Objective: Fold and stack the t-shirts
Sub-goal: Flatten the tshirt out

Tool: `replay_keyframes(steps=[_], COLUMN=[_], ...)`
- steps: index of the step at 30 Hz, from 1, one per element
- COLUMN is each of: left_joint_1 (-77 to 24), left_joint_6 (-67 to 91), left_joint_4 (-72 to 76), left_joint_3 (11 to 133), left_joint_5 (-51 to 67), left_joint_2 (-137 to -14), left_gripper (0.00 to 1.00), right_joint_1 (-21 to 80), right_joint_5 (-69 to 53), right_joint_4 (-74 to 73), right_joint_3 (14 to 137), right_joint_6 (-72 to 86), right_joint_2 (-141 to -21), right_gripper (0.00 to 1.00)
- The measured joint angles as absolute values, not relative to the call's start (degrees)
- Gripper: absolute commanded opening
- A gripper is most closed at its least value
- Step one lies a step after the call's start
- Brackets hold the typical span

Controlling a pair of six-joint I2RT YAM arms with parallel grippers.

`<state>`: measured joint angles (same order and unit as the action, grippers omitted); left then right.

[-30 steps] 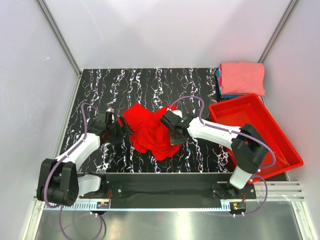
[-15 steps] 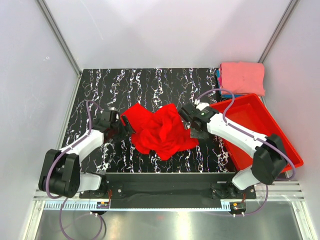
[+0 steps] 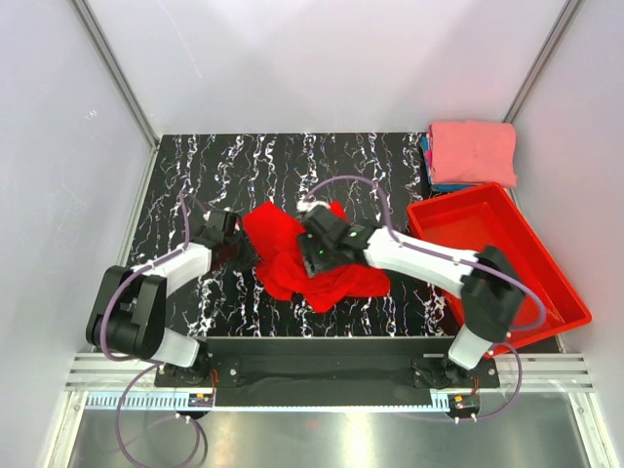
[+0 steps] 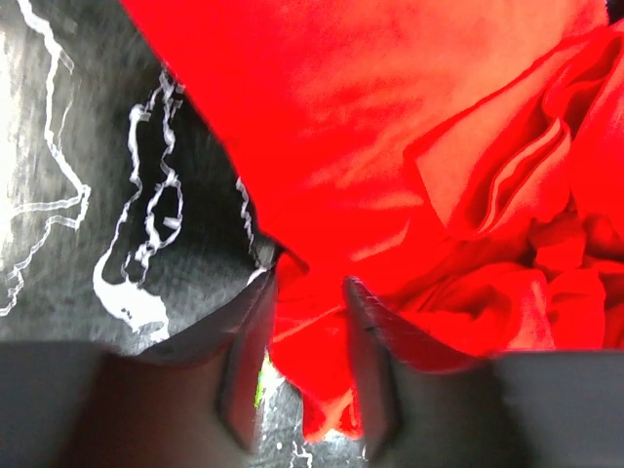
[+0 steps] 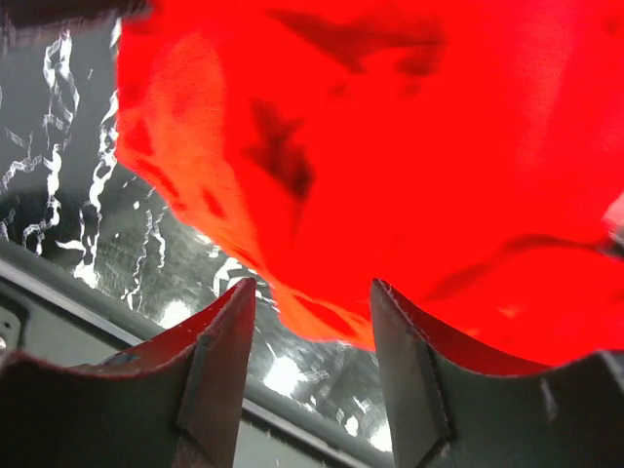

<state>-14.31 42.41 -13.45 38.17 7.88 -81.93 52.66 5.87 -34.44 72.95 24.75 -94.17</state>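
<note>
Currently, the red t-shirt is lying crumpled at the near middle of the table, with the heap running from far left to near right. The left gripper is sitting at the heap's left edge, so the cloth is extending to its right. A fold is filling the gap between its jaws, but a firm pinch cannot be confirmed. The right gripper is hovering over the heap's middle, jaws apart, grasping nothing. The left arm is judged nearer a usable edge.
</note>
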Motion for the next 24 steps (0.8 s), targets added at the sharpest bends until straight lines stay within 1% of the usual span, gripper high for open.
replay_keyframes(steps=[1,3,4,5,6,7,9,12,16,20,24], left_joint_1=[-14.3,-14.3,-14.3,-14.3,-14.3,-14.3,-14.3,-14.3,-14.3,-14.5,-14.5], left_joint_6=[42.4,42.5,42.2,42.2,42.1,42.0,42.0,42.0,41.3,39.9,39.1], left_joint_4=[-13.4,-13.2,-13.0,-13.0,-12.8,-12.8,-12.9,-14.4,-19.5,-23.9,-27.4], left_joint_3=[38.6,39.2,39.4,39.4,39.4,39.4,39.4,39.6,42.0,46.6,50.3], left_joint_5=[7.9,8.0,8.1,8.1,8.1,8.2,8.2,7.8,5.1,1.5,-1.0], left_joint_2=[-82.5,-83.1,-83.1,-83.1,-83.1,-83.1,-83.0,-81.4,-75.4,-68.4,-63.5], left_gripper=[0.16,0.02,0.0,0.0,0.0,0.0,0.0,0.0,0.0,0.0,0.0], right_joint_1=[53.7,55.1,55.4,55.4,55.4,55.4,55.3,55.3,55.3,54.6,51.1], right_joint_5=[5.5,4.8,4.8,4.7,4.5,4.8,5.8,9.0,14.6,19.0,21.4], right_joint_4=[-33.4,-31.4,-30.7,-29.8,-29.1,-28.8,-29.4,-31.6,-39.7,-46.4,-51.9], right_joint_3=[73.5,73.9,73.8,73.4,72.6,71.9,71.2,71.9,75.2,76.5,75.9], right_joint_6=[23.9,22.5,22.1,21.6,21.2,20.9,21.0,22.0,24.7,28.6,32.7], right_joint_2=[-96.1,-99.7,-101.2,-102.2,-102.8,-103.0,-103.1,-103.0,-101.3,-94.0,-85.7], right_gripper=[0.59,0.59,0.58,0.55,0.45,0.24,0.0,0.0,0.0,0.0,0.0])
